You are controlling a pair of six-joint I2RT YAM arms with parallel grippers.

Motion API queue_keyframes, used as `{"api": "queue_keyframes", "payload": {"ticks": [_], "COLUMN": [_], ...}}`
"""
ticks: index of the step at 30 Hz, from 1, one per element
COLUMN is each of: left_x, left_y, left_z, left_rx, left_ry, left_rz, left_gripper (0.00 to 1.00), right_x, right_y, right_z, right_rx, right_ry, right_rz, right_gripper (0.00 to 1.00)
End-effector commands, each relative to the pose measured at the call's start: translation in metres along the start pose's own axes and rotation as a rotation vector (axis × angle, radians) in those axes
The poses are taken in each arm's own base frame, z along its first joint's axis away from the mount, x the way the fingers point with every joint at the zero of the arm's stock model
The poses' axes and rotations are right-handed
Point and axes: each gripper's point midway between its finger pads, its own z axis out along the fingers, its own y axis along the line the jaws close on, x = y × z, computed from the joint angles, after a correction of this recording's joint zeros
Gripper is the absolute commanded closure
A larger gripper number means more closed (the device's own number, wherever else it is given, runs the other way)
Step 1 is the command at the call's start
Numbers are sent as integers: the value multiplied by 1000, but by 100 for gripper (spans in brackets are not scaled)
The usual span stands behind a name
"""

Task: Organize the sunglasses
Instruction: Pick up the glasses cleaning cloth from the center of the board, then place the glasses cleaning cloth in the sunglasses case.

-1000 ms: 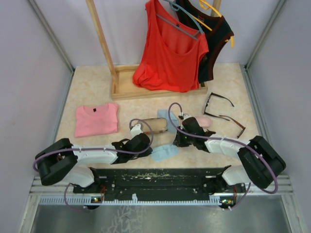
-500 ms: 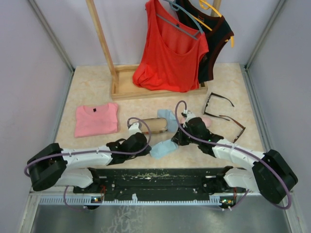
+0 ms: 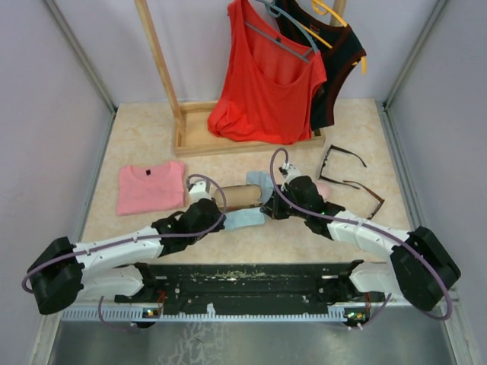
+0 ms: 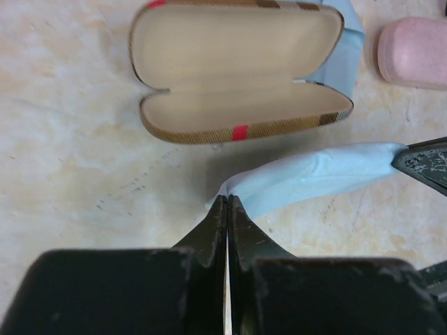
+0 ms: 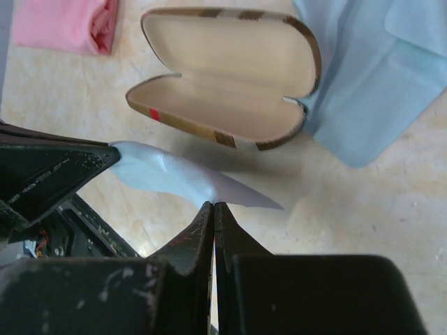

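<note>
Pale blue cloth hangs stretched between the two arms just above the marbled table. The left gripper has its fingers pressed fully together on one corner, and the right gripper is likewise clamped tight on the opposite corner. The strip sags slightly in the middle, just in front of the brown plaid case. That case lies open on the table, its cream lining facing up and nothing inside it. A second blue cloth lies flat just behind the case, partly tucked under its right end, and the closed pink case rests just beyond that. Neither gripper has hold of any glasses. The black-framed sunglasses lie on the table to the right, near the corner of the wooden rack base. The reddish-brown sunglasses lie just in front of them, beside the pink case and beyond the right arm. Both pairs appear to have their arms unfolded, and both are well apart from the open case. A folded pink shirt lies at the left side of the table. A red top and a black top hang on hangers over the rack base.
</note>
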Motion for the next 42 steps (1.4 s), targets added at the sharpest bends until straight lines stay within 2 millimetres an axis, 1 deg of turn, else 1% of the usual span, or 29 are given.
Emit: {"api": "queue_keyframes", "payload": {"ticks": [1,7,12,16,19,21,23,24,25,26,27,29,31,37,42], "left_x": [-34,-66,-85,-90,-87,-84,-82,-82,-81,-80,-79,-78,-77,-72,-71], "left_y": [4,19,21,16,14,15,21,23,25,28,29,31,32,37,36], "left_z": [-2,6,16,28,35,36,36,36,36,35,34,35,35,36,36], "left_rx": [-23,-48,-57,-46,-38,-44,-59,-63,-68,-73,-74,-76,-76,-83,-78], "left_ry": [-78,-125,-150,-141,-123,-117,-117,-118,-117,-116,-117,-114,-111,-101,-101], "left_rz": [62,69,113,135,142,142,137,134,131,128,126,123,122,118,116], "left_gripper": [100,100,100,100,100,100,100,100,100,100,100,100,100,100,100], "right_x": [-43,-59,-70,-80,-81,-82,-79,-79,-78,-74,-73,-69,-65,-53,-36], "right_y": [33,39,37,32,30,31,27,26,26,24,24,23,23,25,27], "right_z": [10,26,39,47,50,48,43,42,38,36,33,28,24,17,25], "right_rx": [-88,-87,-52,-4,9,3,13,17,14,12,9,2,-6,-27,-34], "right_ry": [-102,-111,-118,-126,-118,-126,-137,-141,-147,-145,-147,-151,-153,-155,-139], "right_rz": [-15,-22,-37,-48,-53,-59,-55,-54,-60,-65,-68,-68,-50,35,80], "right_gripper": [100,100,100,100,100,100,100,98,92,84,77,69,66,61,58]}}
